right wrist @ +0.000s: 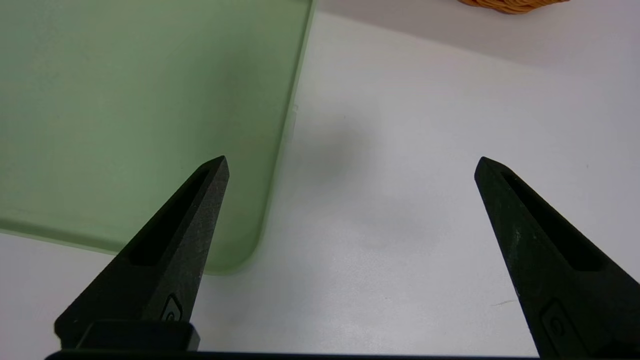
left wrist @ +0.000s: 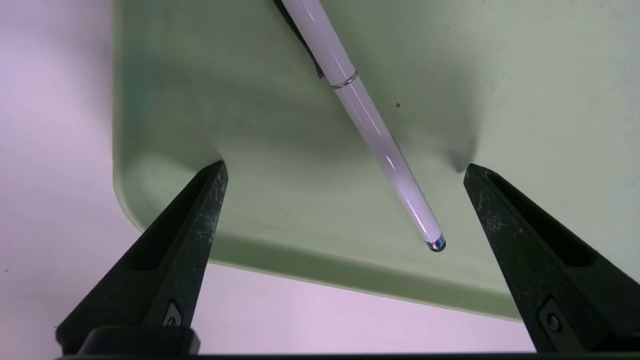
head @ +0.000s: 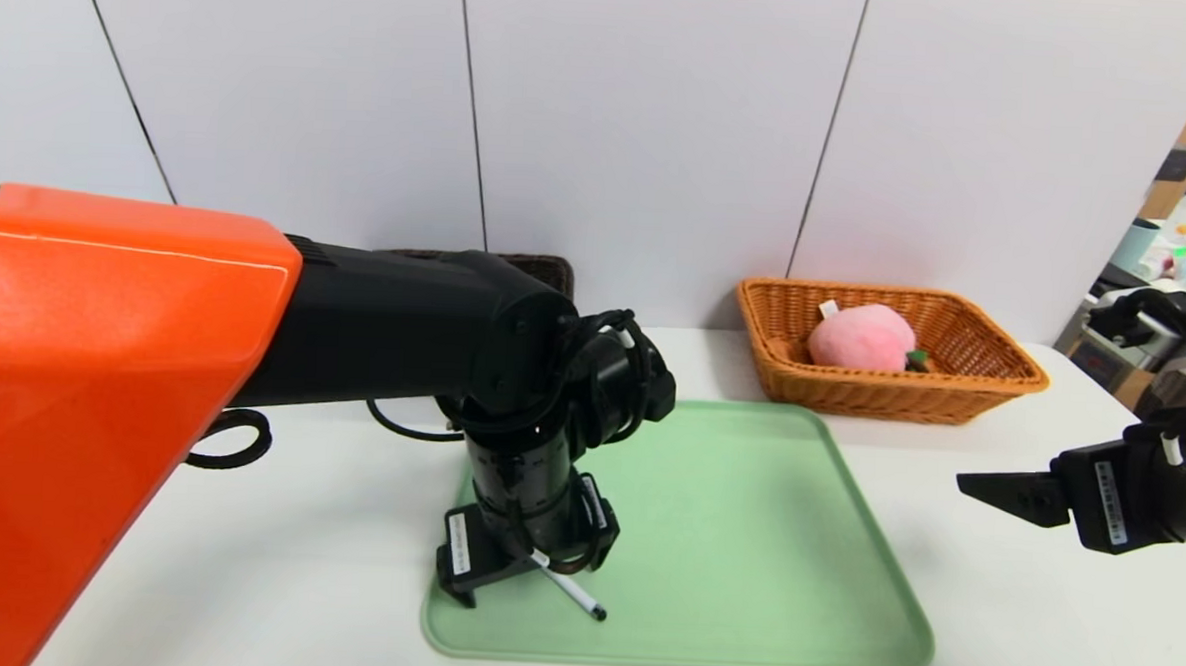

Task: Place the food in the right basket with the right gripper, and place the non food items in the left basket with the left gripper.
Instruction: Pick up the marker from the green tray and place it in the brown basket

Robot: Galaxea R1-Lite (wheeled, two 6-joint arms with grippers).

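Simply a slim, glossy white pen (left wrist: 380, 135), dark clip, silver band, left gripper (left wrist: 345, 167) wide, right gripper (right wrist: 352, 162) wide

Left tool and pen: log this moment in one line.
left tool: open over white pen | pen: on green tray | right tool: open, idle, right of tray

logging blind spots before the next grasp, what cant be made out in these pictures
- Dark basket: inside hidden in the head view by the left arm.
- Pen: one end cut off by the left wrist view's edge, between the left gripper's open jaws.
- Wicker basket: mostly cut off in the right wrist view, beyond the open right gripper.
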